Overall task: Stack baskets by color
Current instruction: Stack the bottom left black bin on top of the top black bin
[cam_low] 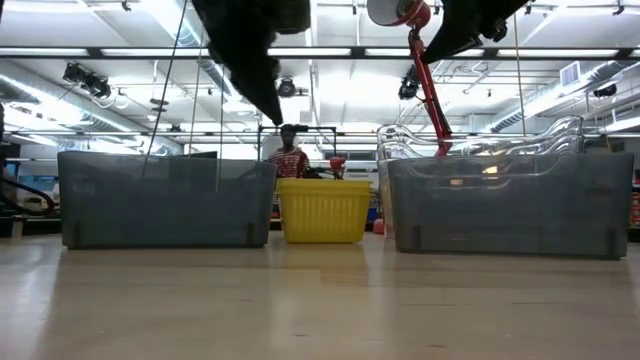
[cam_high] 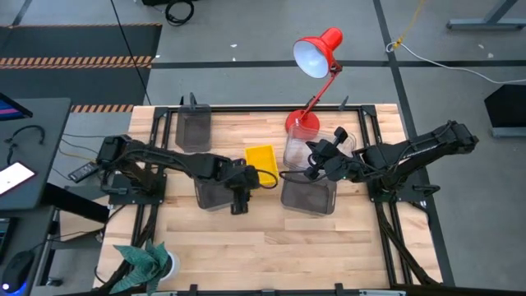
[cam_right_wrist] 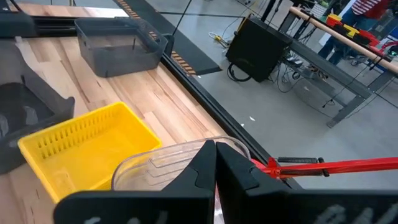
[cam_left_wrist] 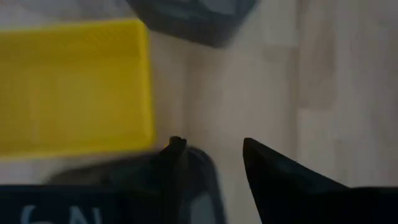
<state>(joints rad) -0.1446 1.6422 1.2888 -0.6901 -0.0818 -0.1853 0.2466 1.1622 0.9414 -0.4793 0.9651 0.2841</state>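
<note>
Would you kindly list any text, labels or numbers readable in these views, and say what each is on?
None can be read.
Pale marks on the left gripper body in its wrist view: too blurred to read.
Yellow basket, grey baskets, clear basket, red lamp: no text visible.

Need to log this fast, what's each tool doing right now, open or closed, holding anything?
Left tool: open, holding nothing, above a grey basket.
Right tool: closed, holding nothing visible, over the clear basket.
</note>
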